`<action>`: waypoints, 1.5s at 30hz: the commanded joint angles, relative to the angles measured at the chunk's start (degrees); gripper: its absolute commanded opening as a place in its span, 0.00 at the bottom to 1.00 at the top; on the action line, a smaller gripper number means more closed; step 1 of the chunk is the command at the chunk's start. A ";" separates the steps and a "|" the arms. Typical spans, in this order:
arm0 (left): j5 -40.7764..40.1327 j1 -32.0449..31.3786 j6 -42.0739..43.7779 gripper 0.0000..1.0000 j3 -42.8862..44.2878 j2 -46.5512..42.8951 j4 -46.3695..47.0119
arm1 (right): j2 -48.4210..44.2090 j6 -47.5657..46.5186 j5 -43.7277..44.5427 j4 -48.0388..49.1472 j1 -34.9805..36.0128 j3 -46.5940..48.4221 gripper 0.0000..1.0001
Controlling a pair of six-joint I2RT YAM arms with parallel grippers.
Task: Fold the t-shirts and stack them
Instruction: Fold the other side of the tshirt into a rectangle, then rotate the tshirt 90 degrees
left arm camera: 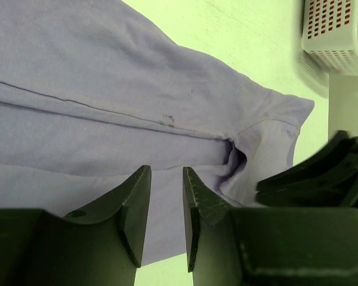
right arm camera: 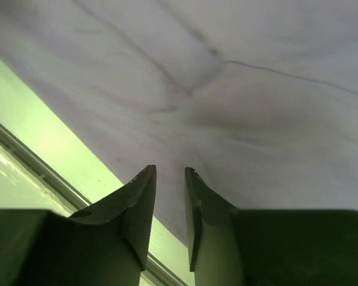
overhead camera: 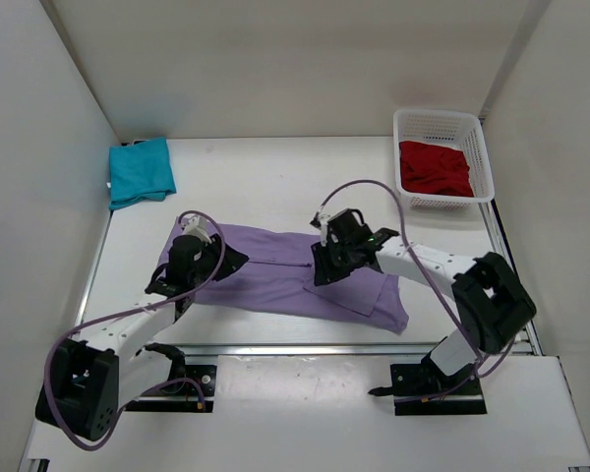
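Observation:
The pale lavender t-shirt lies spread across the middle of the table, partly folded along its length. My left gripper hovers over its left end and my right gripper over its middle. In the left wrist view the jaws stand a little apart with nothing between them, above the lavender cloth. In the right wrist view the jaws also stand a little apart and empty over the cloth. The teal t-shirt lies folded at the back left. The deep red t-shirt lies in the basket.
The white lattice basket stands at the back right and shows in the left wrist view. The metal rail along the table's near edge runs close below the lavender shirt's hem. White walls enclose the table on three sides.

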 commanded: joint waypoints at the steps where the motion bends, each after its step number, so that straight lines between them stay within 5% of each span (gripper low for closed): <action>1: 0.25 0.40 0.66 0.39 1.22 1.59 1.02 | -7.78 2.30 1.67 3.43 -5.31 -1.87 0.23; 8: 0.06 2.68 1.62 0.39 9.46 15.80 4.36 | -8.34 6.09 5.89 12.22 -17.80 -9.61 0.11; 13: 10.17 8.73 -2.76 0.36 11.42 27.59 9.97 | -3.92 5.91 13.45 9.41 -19.13 -9.16 0.04; 17: 10.71 9.28 -4.35 0.35 9.49 29.46 13.41 | -13.49 9.69 16.00 14.32 -17.47 -18.30 0.23; 22: 9.29 10.67 -4.78 0.37 9.49 31.21 14.02 | -25.44 13.29 15.13 16.87 -21.05 -28.05 0.28; 25: 12.98 14.36 -8.65 0.36 5.72 32.53 18.85 | -22.32 12.60 9.34 19.07 -26.24 -27.99 0.26; 28: 15.09 20.06 -11.11 0.35 2.64 32.28 21.75 | -13.98 10.93 10.90 17.50 -23.02 -23.42 0.21; 34: 14.75 28.34 -13.94 0.35 -5.98 20.71 22.74 | 7.30 8.21 8.80 14.53 -18.88 -5.00 0.13; 39: 4.83 19.67 -6.05 0.42 -2.84 1.83 8.24 | 32.74 6.27 5.38 4.95 -18.78 26.89 0.12; 42: -1.33 12.36 -2.25 0.45 0.95 -4.89 0.23 | 55.91 3.55 3.18 -14.09 -18.43 68.59 0.10; 43: -0.12 12.18 -1.81 0.46 1.48 -5.51 -1.08 | 61.15 1.98 0.65 -23.71 -18.17 93.15 0.12; 44: 1.55 12.78 -0.85 0.47 2.01 -5.60 -1.87 | 61.63 2.83 -3.55 -21.20 -18.17 103.23 0.17; 45: 3.22 12.79 -0.66 0.46 1.84 -5.17 -2.75 | 56.77 4.67 -7.25 -10.82 -18.08 85.75 0.19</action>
